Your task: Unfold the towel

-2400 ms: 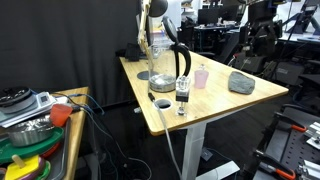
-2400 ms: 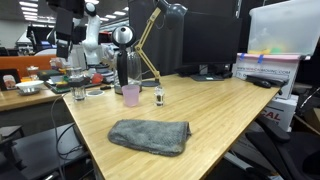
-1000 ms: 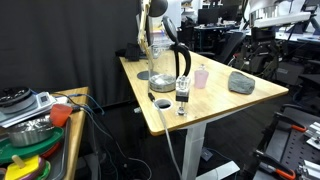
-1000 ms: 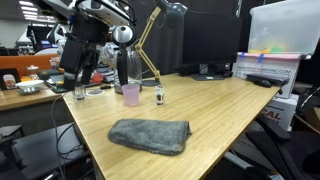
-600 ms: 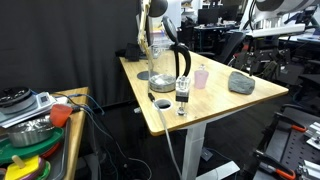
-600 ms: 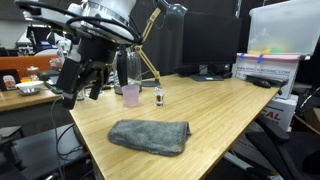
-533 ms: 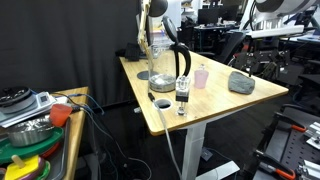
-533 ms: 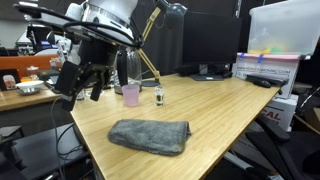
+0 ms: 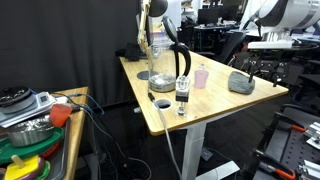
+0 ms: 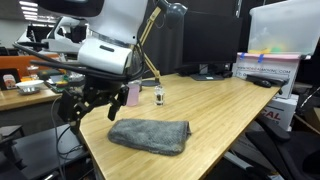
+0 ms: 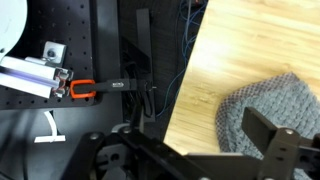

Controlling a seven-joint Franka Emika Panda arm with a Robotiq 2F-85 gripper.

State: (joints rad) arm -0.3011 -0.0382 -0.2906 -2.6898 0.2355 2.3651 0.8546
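Observation:
The towel (image 9: 240,82) is a grey-green cloth lying folded flat near the table's edge; it also shows in an exterior view (image 10: 150,134) and at the lower right of the wrist view (image 11: 268,108). My gripper (image 10: 86,104) hangs open and empty just beyond the table's edge, beside the towel and above its level, not touching it. In an exterior view the gripper (image 9: 262,68) is past the towel's outer end. In the wrist view one dark finger of the gripper (image 11: 190,142) overlaps the towel's edge.
A pink cup (image 9: 201,77), a small bottle (image 10: 159,97), a glass kettle (image 9: 178,62) and a desk lamp stand on the wooden table (image 10: 220,110). A cluttered side table (image 9: 40,120) stands apart. Cables and a rack lie below the table edge (image 11: 120,85).
The arm has swung down from high above the table's end to just beside the towel. The towel has not moved.

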